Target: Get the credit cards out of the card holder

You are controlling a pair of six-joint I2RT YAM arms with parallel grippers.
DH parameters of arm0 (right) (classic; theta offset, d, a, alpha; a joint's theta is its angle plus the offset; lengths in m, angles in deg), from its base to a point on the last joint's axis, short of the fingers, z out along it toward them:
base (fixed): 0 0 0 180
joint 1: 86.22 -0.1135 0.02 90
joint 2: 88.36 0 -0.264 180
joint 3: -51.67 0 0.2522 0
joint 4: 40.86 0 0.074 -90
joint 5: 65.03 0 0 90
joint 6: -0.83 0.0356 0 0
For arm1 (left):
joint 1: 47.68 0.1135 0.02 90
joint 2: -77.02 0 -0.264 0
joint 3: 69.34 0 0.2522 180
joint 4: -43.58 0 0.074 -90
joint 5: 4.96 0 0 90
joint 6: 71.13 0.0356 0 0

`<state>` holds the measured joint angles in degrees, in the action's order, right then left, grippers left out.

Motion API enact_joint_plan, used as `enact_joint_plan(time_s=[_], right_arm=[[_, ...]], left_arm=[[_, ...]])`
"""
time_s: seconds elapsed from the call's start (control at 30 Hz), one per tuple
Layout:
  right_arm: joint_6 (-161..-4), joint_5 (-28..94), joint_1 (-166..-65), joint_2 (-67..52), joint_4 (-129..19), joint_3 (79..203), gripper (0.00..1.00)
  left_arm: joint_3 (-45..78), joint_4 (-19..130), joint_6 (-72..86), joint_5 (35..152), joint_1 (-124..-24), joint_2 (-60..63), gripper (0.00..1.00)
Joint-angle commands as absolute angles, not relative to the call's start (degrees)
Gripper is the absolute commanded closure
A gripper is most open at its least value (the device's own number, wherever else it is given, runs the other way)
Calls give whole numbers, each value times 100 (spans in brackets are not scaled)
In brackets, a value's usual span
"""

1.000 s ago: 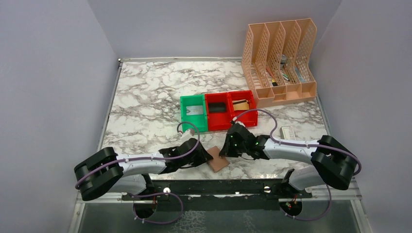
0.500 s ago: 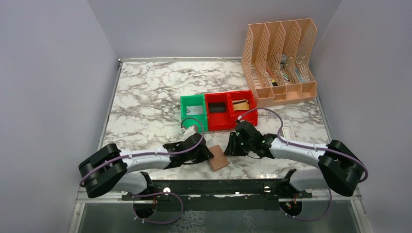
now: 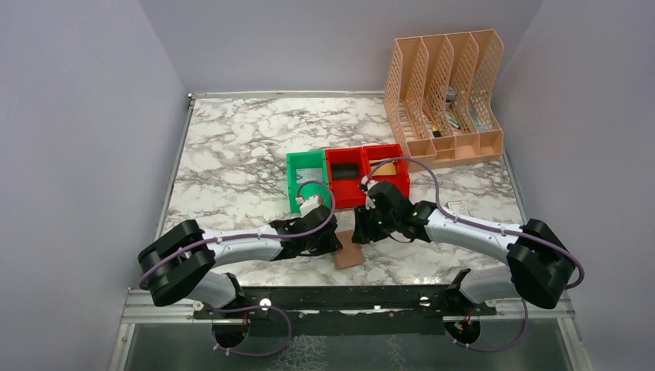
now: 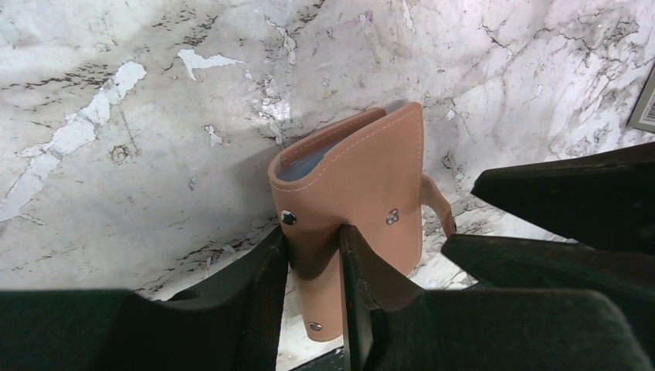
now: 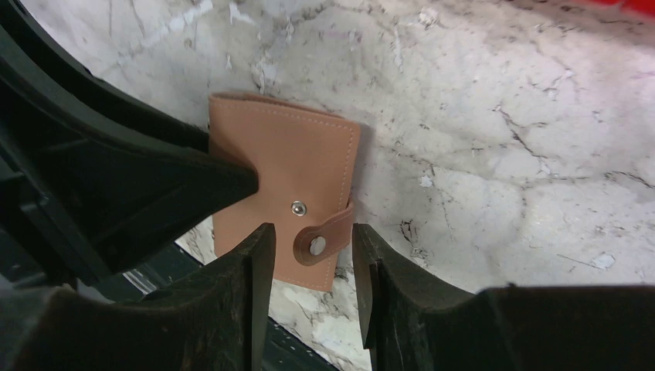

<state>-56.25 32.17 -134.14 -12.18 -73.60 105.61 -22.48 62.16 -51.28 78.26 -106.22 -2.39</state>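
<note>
Marble-patterned counter carries the card holder near its front edge, between the two sets of jaws.

1. Left jaws: nearly closed, clamping one thin edge of the holder. The rest of the holder projects beyond the tips. A sliver of blue lining shows at the far edge. Whether the holder is lifted clear of the counter cannot be determined.
2. Right jaws: open to a moderate gap and empty. The strap and its snap lie between the tips. Contact with either tip is not evident.

Step in hand, as judged: opening the holder. The strap is unfastened and no cards are visible outside.

Next move calls for the right jaws to close on the holder's flap and pull it open. The left jaws must hold firm against that pull. A shallow bite on the flap is likely to slip.
</note>
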Motion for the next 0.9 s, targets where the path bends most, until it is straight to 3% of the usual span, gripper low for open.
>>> enact_joint_plan(time_s=[0.0,0.23,0.43,0.73,0.87], right_arm=[[-6284,3848,-13394,-982,-7317,10656,57],[-6407,3189,-13395,-675,-7525,10729,54],[-6251,2499,-13395,-834,-7397,10631,69],[-6045,3117,-13395,-807,-7044,10433,89],[-5825,3051,-13394,-993,-7042,10337,99]], left_arm=[[-2245,6787,-4880,7753,-10615,-432,70],[-2250,6806,-4896,7697,-10615,-398,70],[-2118,6884,-4845,7676,-10613,-494,70],[-2148,6925,-4851,7689,-10613,-455,70],[-2149,7078,-4891,7535,-10613,-327,65]])
